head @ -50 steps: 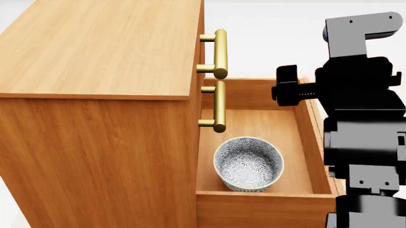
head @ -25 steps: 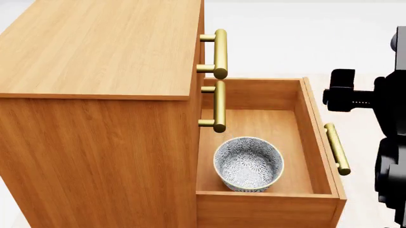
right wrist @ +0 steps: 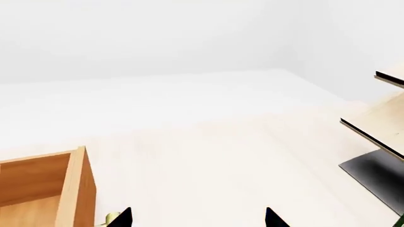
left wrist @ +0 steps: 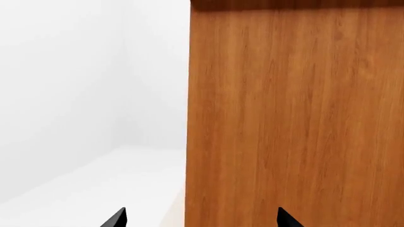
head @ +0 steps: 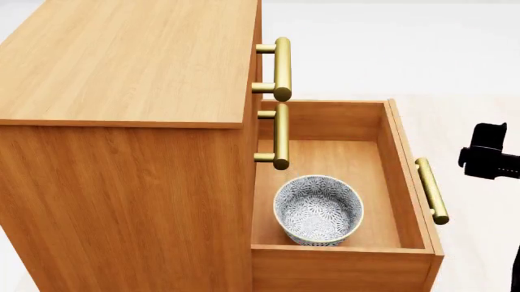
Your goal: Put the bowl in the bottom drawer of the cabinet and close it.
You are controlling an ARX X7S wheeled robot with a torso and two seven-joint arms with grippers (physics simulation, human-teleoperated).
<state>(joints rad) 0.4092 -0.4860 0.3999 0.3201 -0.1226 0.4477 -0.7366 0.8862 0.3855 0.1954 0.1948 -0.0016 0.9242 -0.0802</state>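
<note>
Both pairs of jaws stand apart and hold nothing, going by the wrist views. From the left wrist, the left gripper (left wrist: 200, 220) shows only two dark fingertips spread wide, facing a flat wood-grain side of the cabinet (left wrist: 294, 118) with pale floor beside it.

From the head, the bowl (head: 318, 210) sits upright inside the bottom drawer (head: 406, 182), near its front-facing corner, and the drawer is pulled well out. Its brass handle (head: 432, 190) runs along the outer face, and a black part of the right arm (head: 490, 158) hangs beside it, apart from it. The two upper handles (head: 281, 100) sit on shut drawers.

From the right wrist, the right gripper (right wrist: 197, 218) shows spread tips over bare floor, a corner of the open drawer to one side and a pale rack (right wrist: 379, 137) well away.

Only closing appears left. A hard or off-centre shove could send the bowl sliding against the drawer wall or tip it; a tip catching the handle could skew the drawer
</note>
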